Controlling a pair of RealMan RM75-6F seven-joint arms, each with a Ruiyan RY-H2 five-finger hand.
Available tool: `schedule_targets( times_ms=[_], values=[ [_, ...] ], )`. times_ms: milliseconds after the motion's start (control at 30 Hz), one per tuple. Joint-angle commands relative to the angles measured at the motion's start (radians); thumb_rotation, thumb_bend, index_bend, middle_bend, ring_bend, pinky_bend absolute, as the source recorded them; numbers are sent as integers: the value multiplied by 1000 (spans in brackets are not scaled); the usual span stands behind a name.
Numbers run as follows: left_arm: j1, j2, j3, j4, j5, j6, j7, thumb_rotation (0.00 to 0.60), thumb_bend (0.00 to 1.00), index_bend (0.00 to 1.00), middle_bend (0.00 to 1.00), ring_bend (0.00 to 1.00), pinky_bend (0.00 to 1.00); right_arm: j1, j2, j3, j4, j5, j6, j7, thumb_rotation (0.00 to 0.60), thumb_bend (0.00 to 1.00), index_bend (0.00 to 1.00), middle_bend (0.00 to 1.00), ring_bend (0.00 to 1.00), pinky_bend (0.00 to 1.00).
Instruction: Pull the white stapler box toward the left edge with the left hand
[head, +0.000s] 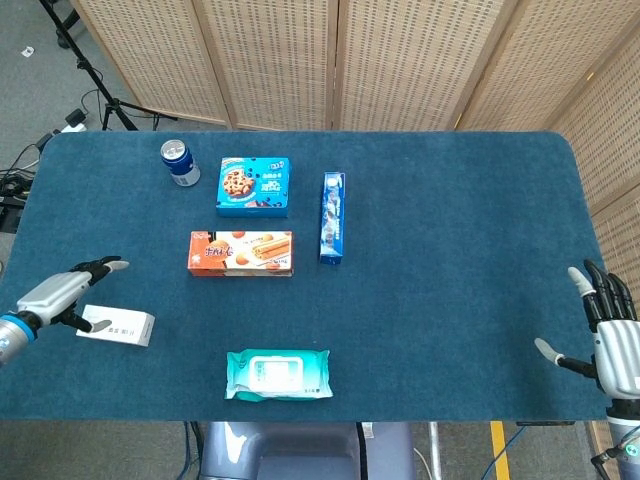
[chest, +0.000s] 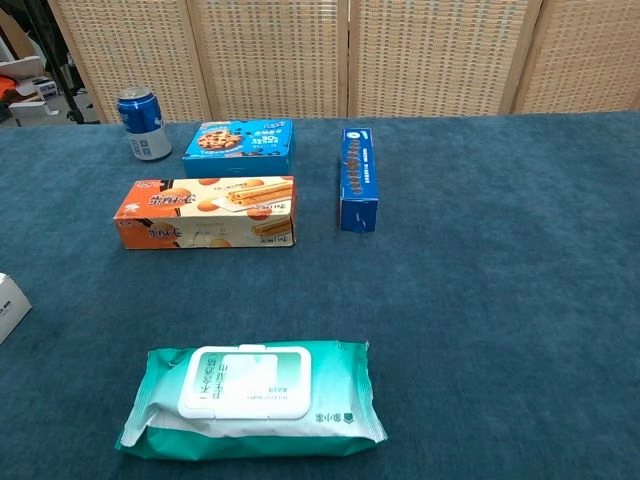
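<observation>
Where left hand (head: 62, 296) spreads — stapler box (head: 116, 326) has moved away from table edge (head: 12, 300).

white stapler box (head: 117, 326), orange biscuit box (head: 241, 253), teal wipes pack (head: 278, 374), dark blue tablecloth (head: 450, 230)

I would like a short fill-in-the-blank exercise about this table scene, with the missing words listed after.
1. The can stands to the ____ of the blue cookie box.
2. The left hand lies beside the ____ stapler box.
3. The wipes pack lies nearest the ____ edge of the table.
4. The right hand holds ____.

Missing words: left; white; front; nothing
</observation>
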Motion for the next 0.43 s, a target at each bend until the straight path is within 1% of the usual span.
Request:
schedule_targets(
  times_ms=[33, 100, 233, 300, 433],
  values=[
    [221, -86, -101, 0, -151, 338, 249, 600, 63, 0, 0, 0, 0, 0, -1, -1, 0, -4, 2, -1, 600, 0, 44, 0, 0, 20],
    [300, -156, -137, 0, -195, 471, 315, 600, 44, 0, 0, 0, 0, 0, -2, -2, 2, -8, 4, -4, 600, 0, 44, 0, 0, 20],
    [405, -255, -178, 8, -216, 645, 372, 600, 43, 0, 0, 0, 0, 1, -7, -3, 6, -12, 6, -9, 600, 0, 44, 0, 0, 20],
    [445, -288, -194, 5, -216, 702, 373, 600, 43, 0, 0, 0, 0, 1, -8, -3, 9, -13, 6, -8, 600, 0, 44, 0, 0, 20],
    [472, -299, -211, 1, -212, 725, 421, 600, 46, 0, 0, 0, 0, 1, -9, -4, 11, -16, 8, -5, 600, 0, 44, 0, 0, 20]
  ],
)
